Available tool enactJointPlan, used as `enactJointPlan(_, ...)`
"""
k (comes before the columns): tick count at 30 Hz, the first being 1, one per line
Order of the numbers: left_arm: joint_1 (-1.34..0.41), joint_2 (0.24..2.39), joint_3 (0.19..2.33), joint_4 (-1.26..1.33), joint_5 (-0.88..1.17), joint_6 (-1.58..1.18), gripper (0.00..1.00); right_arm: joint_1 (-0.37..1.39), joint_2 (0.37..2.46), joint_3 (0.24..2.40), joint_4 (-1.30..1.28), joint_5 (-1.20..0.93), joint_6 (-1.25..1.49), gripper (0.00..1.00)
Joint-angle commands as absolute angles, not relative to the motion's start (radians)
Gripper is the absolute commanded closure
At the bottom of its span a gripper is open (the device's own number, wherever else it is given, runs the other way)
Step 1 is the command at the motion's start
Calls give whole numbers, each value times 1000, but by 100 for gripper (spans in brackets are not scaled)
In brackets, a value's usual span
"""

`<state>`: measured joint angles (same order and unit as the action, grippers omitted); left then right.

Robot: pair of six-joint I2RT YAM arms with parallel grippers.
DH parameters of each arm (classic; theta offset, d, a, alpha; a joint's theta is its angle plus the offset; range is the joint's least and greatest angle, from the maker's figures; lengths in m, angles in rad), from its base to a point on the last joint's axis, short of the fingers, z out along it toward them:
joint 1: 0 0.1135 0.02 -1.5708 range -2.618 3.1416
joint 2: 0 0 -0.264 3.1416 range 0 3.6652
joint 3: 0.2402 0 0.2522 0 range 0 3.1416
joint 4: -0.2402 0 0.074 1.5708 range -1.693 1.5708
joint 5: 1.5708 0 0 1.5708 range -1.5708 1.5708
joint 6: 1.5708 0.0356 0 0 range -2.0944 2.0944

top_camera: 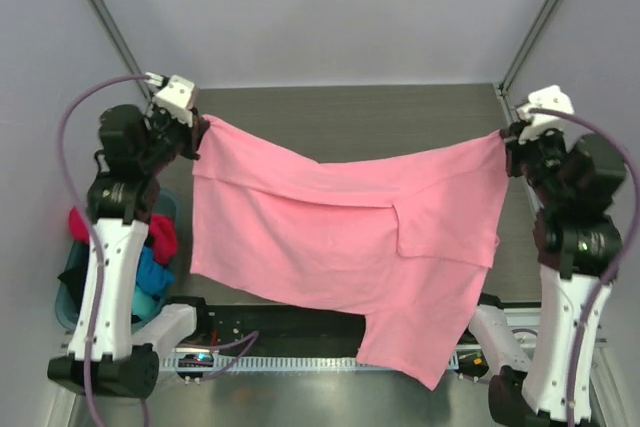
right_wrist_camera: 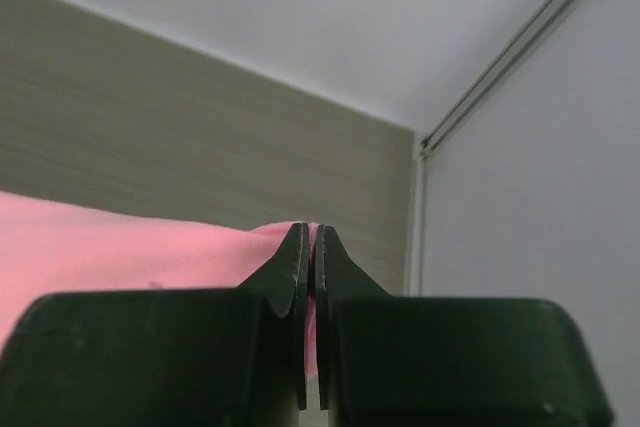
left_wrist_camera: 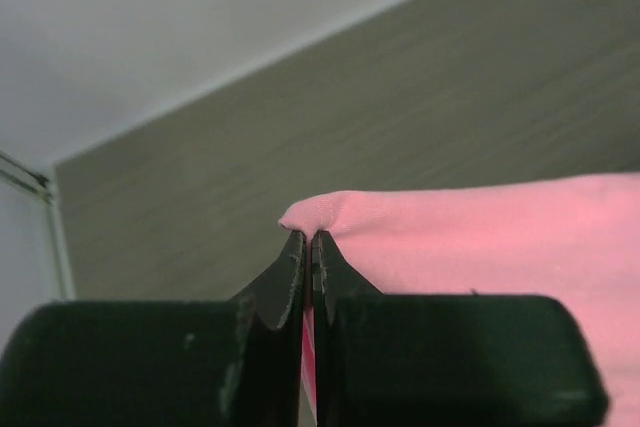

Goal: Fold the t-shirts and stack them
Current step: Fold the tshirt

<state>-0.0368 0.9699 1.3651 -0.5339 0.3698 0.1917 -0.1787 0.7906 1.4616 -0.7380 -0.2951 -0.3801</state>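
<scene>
Pink t-shirt [top_camera: 340, 237] was stretched wide btwn the two arms, over the dark wood-grain table [top_camera: 350, 107]. One top corner was in the L gripper [top_camera: 199, 130] at far left, the other in the R gripper [top_camera: 508, 143] at far right. Top edge sagged in the middle, dipping from each pinched corner.

Cloth was plain light pink, soft, w/ shallow creases. A folded-over band ran across the upper part, left to centre. Right of centre, a squarish flap lay doubled on the front, its edges slightly darker. Bottom hem was uneven: higher on the left side, while the lower right hung down in a long point over the rail at the near edge, btwn the arm bases. Couldn't tell from above whether the body rested on the table or hung just clear.

L wrist view: L gripper [left_wrist_camera: 308, 247] jaws closed tight, only a hairline btwn them, a small bunched pink corner poking above the tips and cloth running off right. R wrist view: R gripper [right_wrist_camera: 310, 242] same, jaws pressed together on a pink fold, cloth running off left.

At far left, beside the L arm, a teal basket [top_camera: 66, 304] held a magenta shirt [top_camera: 166, 235], blue shirt [top_camera: 152, 275] and black shirt [top_camera: 76, 277], crumpled together.
</scene>
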Motion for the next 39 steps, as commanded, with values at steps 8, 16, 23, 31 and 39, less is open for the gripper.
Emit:
enactJointPlan(8,-32,1319,1037,-157,425,216,98,-167,1121,988,-422,-371,-414,99)
enactJointPlan(16,-31,1670,1166,-95,262,269,96,-166,1618,1155,-232,-298,-368,99)
enactJointPlan(23,-31,1912,1399,-95,206,239,96,-164,1850,1339,-207,-233,-402,99)
enactJointPlan(31,-40,2123,1634,-107,155,259,96,-161,2025,1478,-184,-183,-402,99)
enactJointPlan(39,-61,2295,1822,-101,74,226,91,-155,2161,1611,-167,-130,-420,99)
